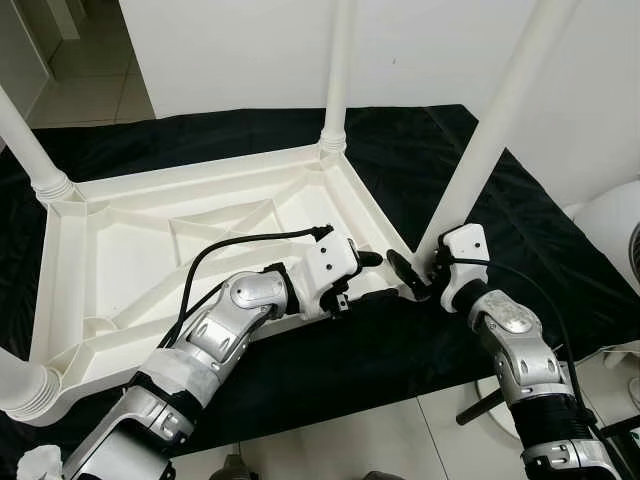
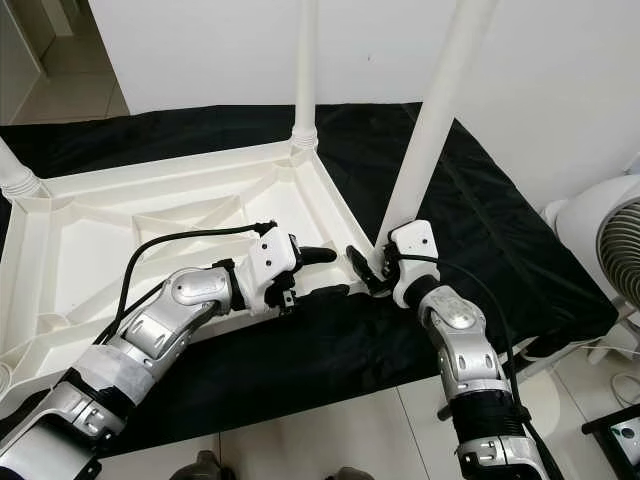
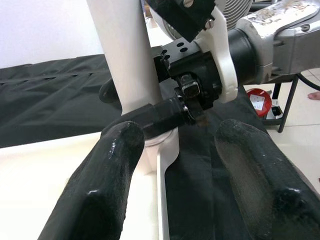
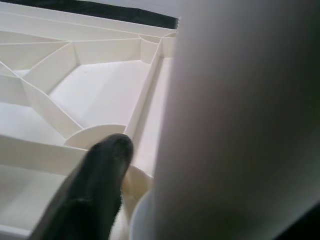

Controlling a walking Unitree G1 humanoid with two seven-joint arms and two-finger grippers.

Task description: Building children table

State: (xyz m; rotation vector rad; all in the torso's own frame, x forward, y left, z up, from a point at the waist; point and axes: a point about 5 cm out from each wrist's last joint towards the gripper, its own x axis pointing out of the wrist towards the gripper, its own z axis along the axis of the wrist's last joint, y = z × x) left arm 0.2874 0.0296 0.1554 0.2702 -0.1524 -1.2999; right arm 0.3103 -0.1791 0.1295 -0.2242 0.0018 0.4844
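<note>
A white plastic table [image 1: 150, 250] lies upside down on a black cloth [image 1: 420, 150], its legs pointing up. At the near right corner stands one white leg [image 1: 500, 110]. My right gripper [image 1: 415, 272] is open around the base of this leg, one finger in front and one behind. The same leg [image 4: 240, 125] shows close up in the right wrist view, beside one black finger [image 4: 95, 185]. My left gripper [image 1: 372, 277] is open just left of that corner, over the table's rim, holding nothing. Its fingers [image 3: 107, 170] point at the leg base [image 3: 125, 55].
Three more legs stand at the far right [image 1: 338, 70], far left [image 1: 25, 140] and near left [image 1: 20, 385] corners. A white wall [image 1: 250, 50] is behind. A white fan [image 2: 620, 240] stands on the tiled floor to the right.
</note>
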